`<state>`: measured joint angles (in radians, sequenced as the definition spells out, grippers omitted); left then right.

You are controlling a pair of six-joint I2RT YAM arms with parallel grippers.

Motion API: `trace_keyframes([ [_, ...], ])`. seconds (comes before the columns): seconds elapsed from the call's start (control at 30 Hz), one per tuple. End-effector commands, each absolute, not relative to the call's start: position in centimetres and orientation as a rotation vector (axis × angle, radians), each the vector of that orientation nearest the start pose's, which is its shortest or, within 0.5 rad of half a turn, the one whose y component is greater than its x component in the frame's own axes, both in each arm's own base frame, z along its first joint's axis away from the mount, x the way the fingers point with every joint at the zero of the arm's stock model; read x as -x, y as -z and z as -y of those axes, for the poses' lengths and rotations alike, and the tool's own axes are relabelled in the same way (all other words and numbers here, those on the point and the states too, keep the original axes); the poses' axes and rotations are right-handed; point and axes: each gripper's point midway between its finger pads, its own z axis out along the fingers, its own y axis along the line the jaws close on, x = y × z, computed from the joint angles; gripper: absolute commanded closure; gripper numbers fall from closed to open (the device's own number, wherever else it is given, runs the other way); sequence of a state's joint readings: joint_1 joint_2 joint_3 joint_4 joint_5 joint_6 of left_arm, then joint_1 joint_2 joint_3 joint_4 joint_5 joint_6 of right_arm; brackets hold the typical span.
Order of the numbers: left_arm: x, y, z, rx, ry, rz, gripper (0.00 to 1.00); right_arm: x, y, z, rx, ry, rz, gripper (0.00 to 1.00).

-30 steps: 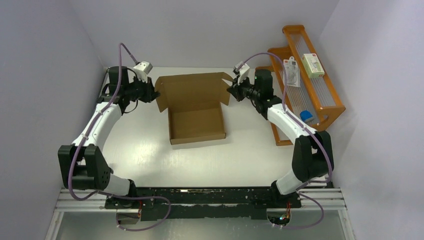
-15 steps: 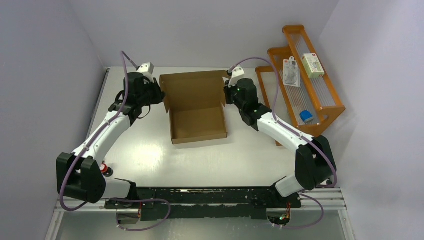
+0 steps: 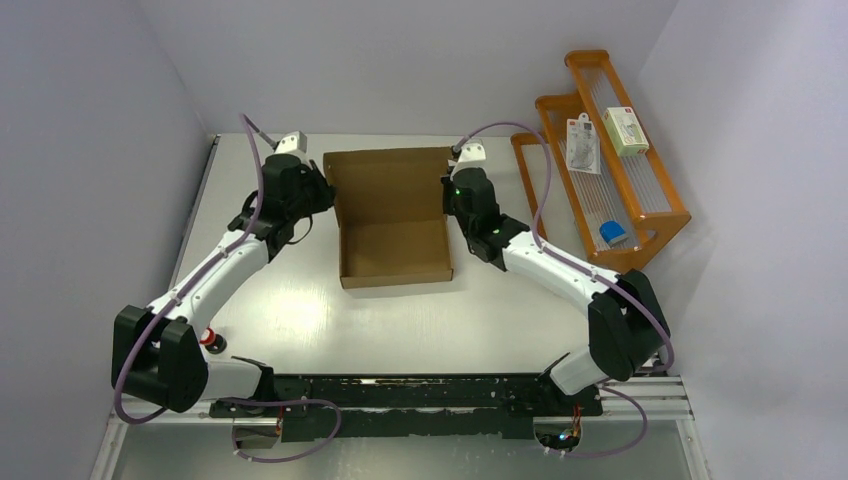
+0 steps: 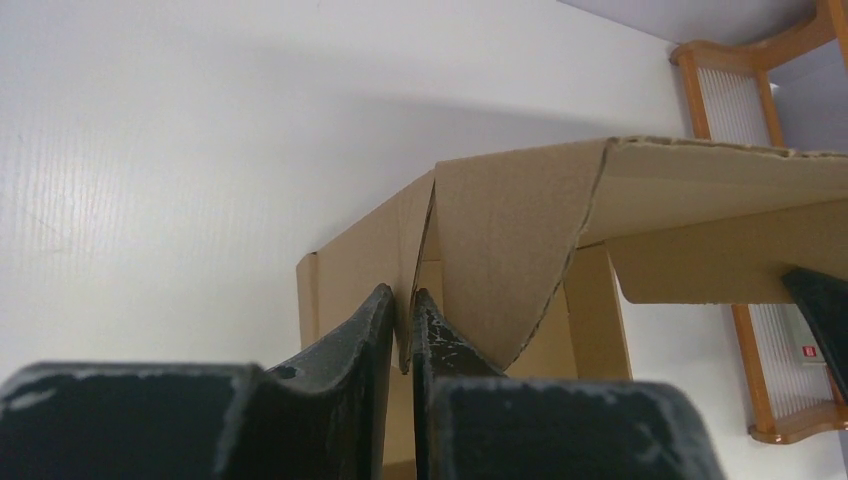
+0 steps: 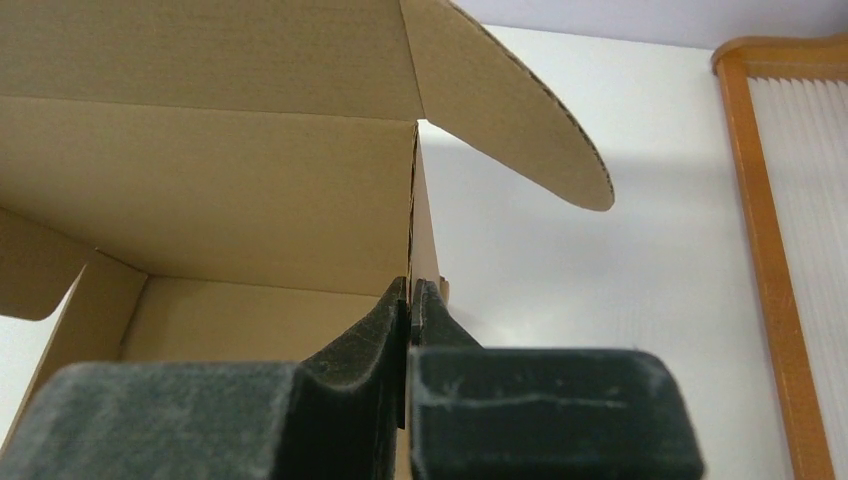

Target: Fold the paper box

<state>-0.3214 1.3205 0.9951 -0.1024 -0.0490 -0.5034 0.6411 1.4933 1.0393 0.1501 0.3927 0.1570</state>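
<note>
Table point(image 3: 300, 290): white, bears all items.
Rack point(image 3: 676, 212): orange, wire-fronted, at the table's right edge, holding small white packages point(image 3: 625, 130).
Paper box point(image 3: 395, 250): brown cardboard, mid-table toward the far side, tray open, lid raised at the back.
Left gripper point(image 4: 402, 300): fingers pinched nearly together on the box's left wall.
Right gripper point(image 5: 410, 290): fingers pinched together on the edge of the right wall.

Box point(image 3: 392, 205): plain brown, corrugated ribbing along the cut edges. Worktop point(image 3: 300, 300), white. Rack point(image 3: 650, 240), orange with white ribbed panels. Left end effector point(image 4: 402, 300) black, flecked white; right end effector point(image 5: 411, 295) black, dusty grey.
</note>
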Motion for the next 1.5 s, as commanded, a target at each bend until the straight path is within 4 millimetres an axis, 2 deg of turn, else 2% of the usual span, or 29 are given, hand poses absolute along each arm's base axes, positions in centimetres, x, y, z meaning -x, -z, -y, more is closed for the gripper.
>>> trace_keyframes([
  [0.0, -38.9, -21.2, 16.0, 0.251, 0.556, -1.989, 0.85, -40.2, -20.4, -24.1, 0.099, -0.222, -1.854, 0.97],
  [0.17, -38.6, -20.8, 16.7, 0.253, 0.546, -1.997, 0.85, -39.8, -19.9, -24.2, 0.046, -0.216, -1.872, 0.95],
  [0.43, -37.8, -20.0, 16.4, 0.257, 0.525, -2.008, 0.85, -39.0, -18.9, -24.3, -0.005, -0.193, -1.893, 0.93],
  [0.8, -34.9, -17.5, 15.5, 0.265, 0.533, -2.047, 0.83, -36.9, -17.4, -23.8, -0.018, -0.184, -1.889, 0.91],
  [0.97, -33.6, -16.0, 15.2, 0.278, 0.549, -2.063, 0.81, -35.6, -16.2, -23.5, -0.021, -0.203, -1.895, 0.86],
  [1.17, -32.0, -15.3, 14.7, 0.29, 0.561, -2.064, 0.73, -33.8, -15.5, -23.3, 0.008, -0.265, -1.907, 0.71],
  [1.37, -30.0, -14.9, 13.4, 0.334, 0.541, -2.068, 0.58, -31.9, -15.6, -23.2, 0.057, -0.328, -1.924, 0.55],
  [1.47, -28.6, -14.5, 12.6, 0.368, 0.531, -2.084, 0.48, -30.6, -15.4, -23.0, 0.099, -0.37, -1.942, 0.43],
])
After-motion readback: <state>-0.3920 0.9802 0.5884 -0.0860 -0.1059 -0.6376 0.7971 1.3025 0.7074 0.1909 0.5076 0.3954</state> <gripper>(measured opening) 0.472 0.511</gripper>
